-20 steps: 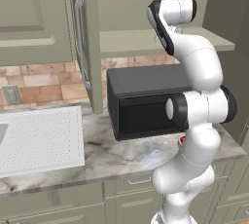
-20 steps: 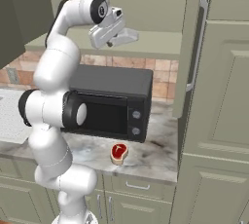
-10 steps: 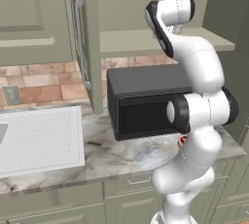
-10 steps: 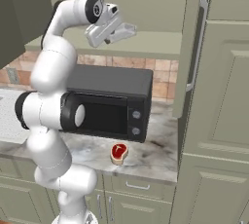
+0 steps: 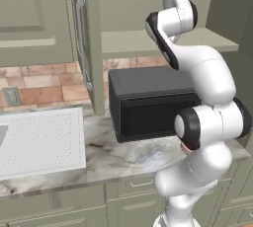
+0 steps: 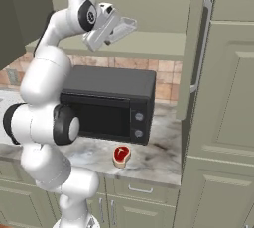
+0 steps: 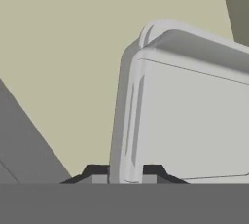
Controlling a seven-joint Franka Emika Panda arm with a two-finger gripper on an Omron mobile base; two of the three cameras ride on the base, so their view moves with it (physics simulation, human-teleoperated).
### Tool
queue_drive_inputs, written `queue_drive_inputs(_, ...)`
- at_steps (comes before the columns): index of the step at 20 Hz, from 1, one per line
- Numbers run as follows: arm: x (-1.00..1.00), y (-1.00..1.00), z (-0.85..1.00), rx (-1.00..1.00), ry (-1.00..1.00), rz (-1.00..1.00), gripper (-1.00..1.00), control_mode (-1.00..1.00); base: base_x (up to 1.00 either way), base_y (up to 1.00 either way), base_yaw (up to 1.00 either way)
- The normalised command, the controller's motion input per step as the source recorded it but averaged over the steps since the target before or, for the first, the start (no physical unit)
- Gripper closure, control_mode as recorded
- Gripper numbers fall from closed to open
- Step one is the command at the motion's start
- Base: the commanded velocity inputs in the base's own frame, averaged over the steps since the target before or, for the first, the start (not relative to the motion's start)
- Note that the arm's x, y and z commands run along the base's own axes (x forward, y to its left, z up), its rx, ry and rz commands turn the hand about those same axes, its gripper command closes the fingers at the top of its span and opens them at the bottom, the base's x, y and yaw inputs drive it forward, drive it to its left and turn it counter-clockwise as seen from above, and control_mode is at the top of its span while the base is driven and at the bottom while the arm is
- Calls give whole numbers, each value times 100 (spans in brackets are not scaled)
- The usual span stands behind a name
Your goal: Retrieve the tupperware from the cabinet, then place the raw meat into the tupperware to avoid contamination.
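High in the upper left of the right base view, the gripper (image 6: 125,25) is clamped on the rim of the tupperware (image 6: 119,28), holding it tilted in front of the open cabinet (image 6: 149,48) shelf; the hand view shows the pale container (image 7: 189,116) pinched by one edge between the two dark fingertips (image 7: 97,172). The raw meat (image 6: 120,155) lies on the marble counter (image 6: 158,160) at lower centre, just in front of the black microwave (image 6: 106,103). The grip looks thin, so the container may pivot or slip on the way down. It could also clip the open cabinet door (image 6: 191,48) or the microwave top, or land on the steak.
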Motion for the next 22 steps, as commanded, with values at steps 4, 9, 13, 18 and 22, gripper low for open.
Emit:
queue_drive_inputs(4,-27,11,1,-3,-5,0,100,-100,0,0,0)
queue_drive_inputs(9,-47,7,10,-5,-8,-1,100,-100,0,0,0)
queue_drive_inputs(13,-55,8,16,-2,-3,-2,100,-100,0,0,0)
queue_drive_inputs(18,-60,10,11,0,0,-4,100,-100,0,0,0)
queue_drive_inputs(22,-76,15,16,0,0,-5,100,-100,0,0,0)
